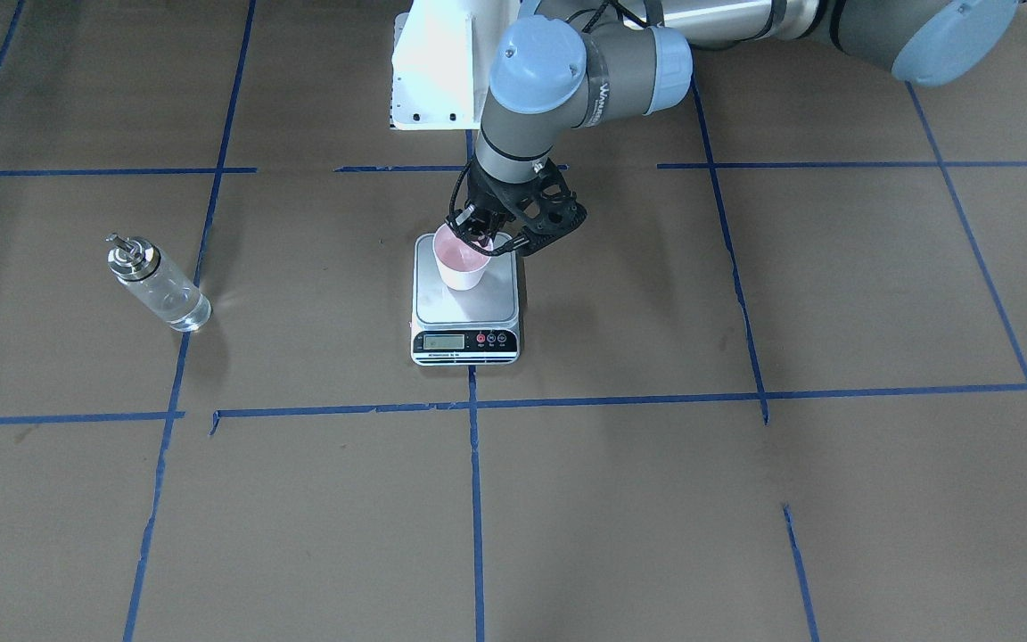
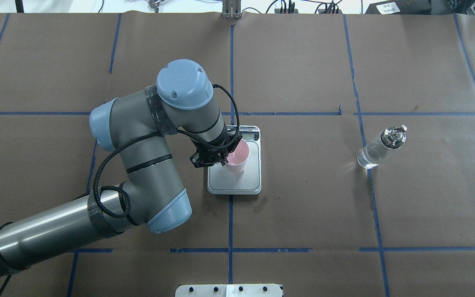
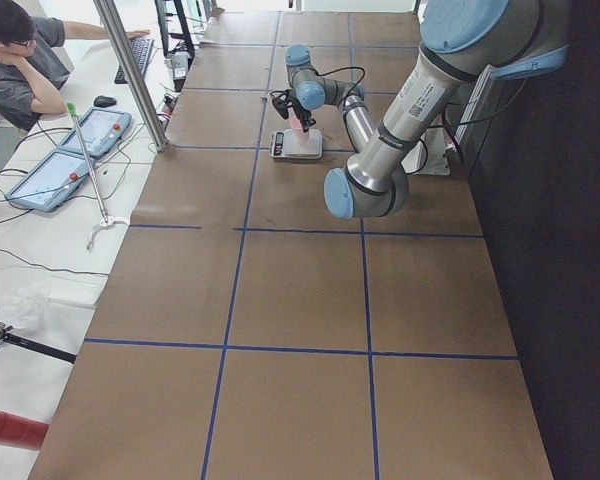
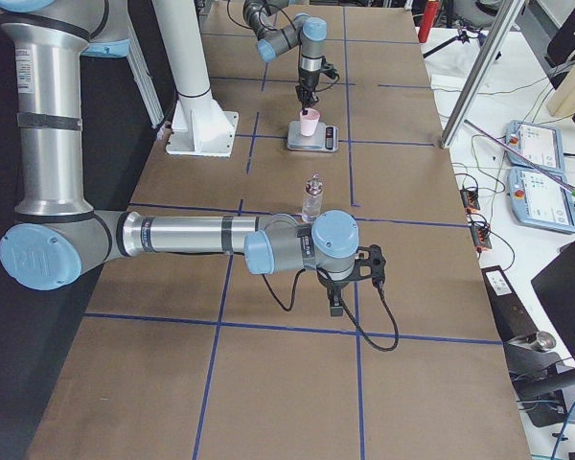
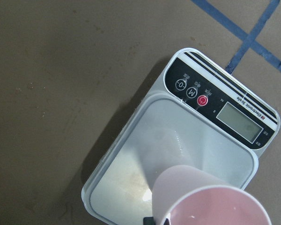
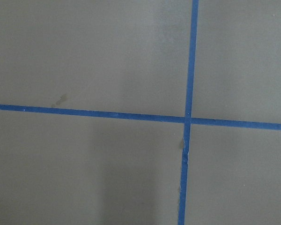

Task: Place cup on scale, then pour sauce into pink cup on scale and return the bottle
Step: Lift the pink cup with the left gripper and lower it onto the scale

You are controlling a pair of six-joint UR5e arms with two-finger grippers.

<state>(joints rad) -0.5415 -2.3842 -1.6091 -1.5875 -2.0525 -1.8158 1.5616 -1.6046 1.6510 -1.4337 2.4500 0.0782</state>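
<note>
The pink cup [image 1: 463, 263] stands on the steel platform of the scale [image 1: 464, 343] at the table's middle; both also show in the overhead view, cup [image 2: 237, 159] on scale [image 2: 237, 185]. My left gripper [image 1: 496, 239] is at the cup's rim on the robot's side, one finger inside and one outside, pinching the wall. The left wrist view shows the cup [image 5: 196, 197] close up over the scale [image 5: 225, 112]. The glass bottle [image 2: 379, 148] with its silver cap stands alone to the right. My right gripper [image 4: 333, 287] hovers low over bare table near the bottle [image 4: 312, 199]; it is open.
Brown paper with blue tape lines covers the table. The robot's white base plate [image 1: 433, 71] is behind the scale. An operator [image 3: 20, 70] sits past the table's far side with tablets [image 3: 70, 150]. An aluminium post [image 3: 130, 70] stands there too.
</note>
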